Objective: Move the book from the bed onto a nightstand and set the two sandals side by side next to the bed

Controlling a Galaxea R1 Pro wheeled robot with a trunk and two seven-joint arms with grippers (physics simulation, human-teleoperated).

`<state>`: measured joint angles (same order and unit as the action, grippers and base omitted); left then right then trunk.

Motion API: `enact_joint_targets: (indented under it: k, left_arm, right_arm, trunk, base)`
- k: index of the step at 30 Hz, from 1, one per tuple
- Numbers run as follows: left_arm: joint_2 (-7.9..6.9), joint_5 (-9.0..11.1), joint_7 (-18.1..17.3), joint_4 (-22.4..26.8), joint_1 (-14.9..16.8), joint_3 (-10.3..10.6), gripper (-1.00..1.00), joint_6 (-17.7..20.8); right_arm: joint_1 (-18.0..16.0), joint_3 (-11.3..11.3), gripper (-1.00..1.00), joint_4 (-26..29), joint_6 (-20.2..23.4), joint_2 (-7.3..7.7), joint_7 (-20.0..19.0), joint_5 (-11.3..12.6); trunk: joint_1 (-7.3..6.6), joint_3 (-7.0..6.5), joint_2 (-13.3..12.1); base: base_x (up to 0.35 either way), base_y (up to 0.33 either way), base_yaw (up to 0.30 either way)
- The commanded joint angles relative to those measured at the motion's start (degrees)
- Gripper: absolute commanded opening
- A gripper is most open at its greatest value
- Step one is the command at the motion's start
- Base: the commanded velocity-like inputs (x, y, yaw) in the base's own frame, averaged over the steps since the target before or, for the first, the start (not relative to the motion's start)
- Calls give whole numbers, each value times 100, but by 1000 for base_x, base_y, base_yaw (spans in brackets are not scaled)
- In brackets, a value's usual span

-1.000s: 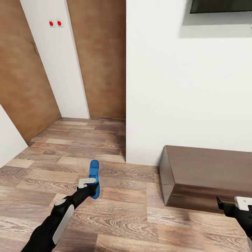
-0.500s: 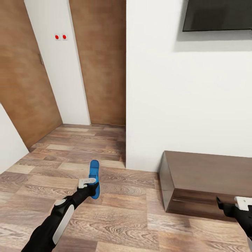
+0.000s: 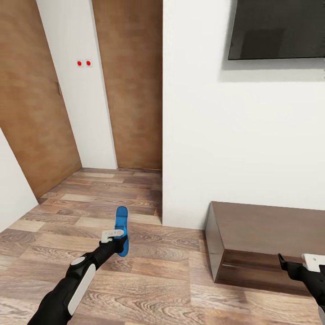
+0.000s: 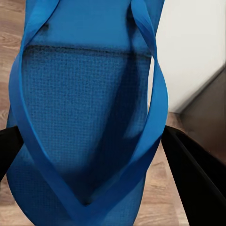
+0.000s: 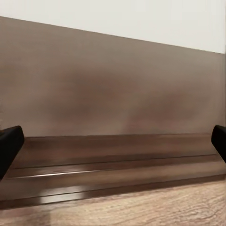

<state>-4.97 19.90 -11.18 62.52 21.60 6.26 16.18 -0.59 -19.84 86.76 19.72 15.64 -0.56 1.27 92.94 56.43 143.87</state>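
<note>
Carrying one blue sandal (image 3: 121,229) above the wood floor (image 3: 149,271), the left tool (image 3: 118,240) pinches its sole edgewise; light, floppy foam, I judge, best held mid-sole. Rightward, the right tool (image 3: 293,266) spreads wide and empty before a low dark cabinet (image 3: 266,225).

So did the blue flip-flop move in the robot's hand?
No. The blue flip-flop sits the same in the left hand. The TV and low dark cabinet slid down the picture, so the camera tilted up.
</note>
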Motion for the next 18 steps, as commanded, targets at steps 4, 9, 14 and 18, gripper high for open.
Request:
enact_joint_targets:
  k: [4, 9, 14, 18]
  left_arm:
    - [-4, 49, 5, 6, 1, 6, -100, 34]
    - [-4, 49, 4, 6, 2, 6, -100, 34]
    - [-4, 49, 7, 6, 2, 6, -100, 34]
    - [-4, 47, 4, 6, 1, 6, -100, 34]
  right_arm:
    - [-2, -3, 100, 8, 31, 0, -6, 13]
    - [-2, -3, 100, 8, 31, 0, -6, 13]
    - [-2, -3, 100, 8, 31, 0, -6, 13]
    - [-2, -3, 100, 8, 31, 0, -6, 13]
  trunk:
    - [-11, -83, -3]
    - [-24, -194, -10]
    - [-37, -305, -17]
    - [-47, -394, -22]
  base:
    - [0, 0, 0]
    - [0, 0, 0]
    - [0, 0, 0]
    - [0, 0, 0]
